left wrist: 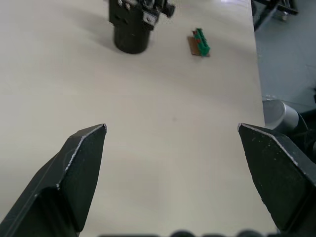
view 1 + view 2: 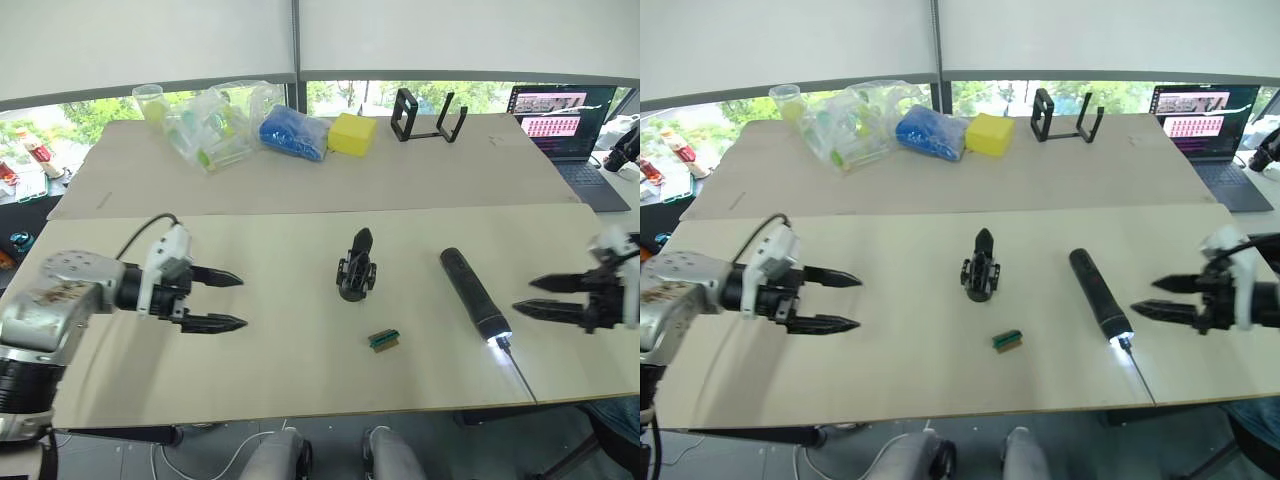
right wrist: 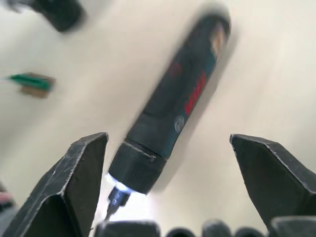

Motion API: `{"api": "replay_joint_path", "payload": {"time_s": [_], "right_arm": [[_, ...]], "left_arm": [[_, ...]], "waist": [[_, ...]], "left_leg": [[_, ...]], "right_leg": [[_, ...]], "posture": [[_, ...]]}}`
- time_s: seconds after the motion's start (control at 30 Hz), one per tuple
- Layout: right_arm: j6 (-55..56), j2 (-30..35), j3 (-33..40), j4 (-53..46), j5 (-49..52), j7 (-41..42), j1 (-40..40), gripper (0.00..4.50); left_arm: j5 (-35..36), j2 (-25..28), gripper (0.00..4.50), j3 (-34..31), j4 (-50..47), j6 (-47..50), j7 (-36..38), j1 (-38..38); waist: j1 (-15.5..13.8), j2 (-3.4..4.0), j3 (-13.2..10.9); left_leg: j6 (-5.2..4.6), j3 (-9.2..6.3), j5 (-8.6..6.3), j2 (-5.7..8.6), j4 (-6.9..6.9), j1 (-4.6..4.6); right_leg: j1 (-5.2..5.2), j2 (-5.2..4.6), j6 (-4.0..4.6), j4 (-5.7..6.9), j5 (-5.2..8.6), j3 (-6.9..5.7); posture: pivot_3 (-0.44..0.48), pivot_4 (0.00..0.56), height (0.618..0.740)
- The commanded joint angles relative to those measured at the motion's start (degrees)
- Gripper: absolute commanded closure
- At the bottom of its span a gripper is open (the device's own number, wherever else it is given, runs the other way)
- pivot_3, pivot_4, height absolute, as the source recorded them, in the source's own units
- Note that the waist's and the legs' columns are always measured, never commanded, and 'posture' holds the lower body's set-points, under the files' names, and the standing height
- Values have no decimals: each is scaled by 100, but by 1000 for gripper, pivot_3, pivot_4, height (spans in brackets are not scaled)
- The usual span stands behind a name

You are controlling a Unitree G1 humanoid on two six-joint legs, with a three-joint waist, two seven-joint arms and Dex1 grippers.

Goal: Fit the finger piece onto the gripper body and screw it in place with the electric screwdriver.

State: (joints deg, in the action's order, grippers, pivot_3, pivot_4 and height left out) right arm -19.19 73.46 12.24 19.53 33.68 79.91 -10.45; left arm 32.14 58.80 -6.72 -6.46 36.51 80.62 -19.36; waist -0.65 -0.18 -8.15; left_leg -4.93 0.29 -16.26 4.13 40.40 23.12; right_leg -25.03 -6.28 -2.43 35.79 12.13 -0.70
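Note:
The gripper body (image 2: 356, 268) stands at the middle of the table, a black block on a round base with a pointed finger upright on it. A loose finger piece is out of view. To its right lies the electric screwdriver (image 2: 475, 293), black with red markings, its tip light on and its thin bit pointing at the front edge. My left gripper (image 2: 243, 300) hovers open to the left of the body, fingers aimed at it. My right gripper (image 2: 522, 296) is open just right of the screwdriver; in the right wrist view the screwdriver (image 3: 173, 113) lies between its spread fingers.
A tiny green-and-tan block (image 2: 384, 339) lies in front of the gripper body. On the far board stand a black open-frame stand (image 2: 428, 117), a yellow block (image 2: 352, 133), a blue bag (image 2: 292, 132) and clear plastic packs (image 2: 215, 122). A laptop (image 2: 565, 115) is at the back right.

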Motion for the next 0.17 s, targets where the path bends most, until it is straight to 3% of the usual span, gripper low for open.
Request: {"api": "replay_joint_path", "payload": {"time_s": [0.03,0.17], "right_arm": [[650,135,581,297,-211,546,228,29],[900,54,794,509,-396,600,251,29]], "left_arm": [[170,257,0,-572,109,-57,110,224],[79,265,0,-626,95,-269,83,479]], "waist": [[8,0,0],[12,13,-7]], "left_leg": [[2,0,1,-1,-6,-13],[3,5,1,-3,-13,-31]], "right_leg": [[8,-2,0,-1,0,1],[24,-19,4,-3,2,10]], "posture": [[0,150,740],[0,150,740]]}}
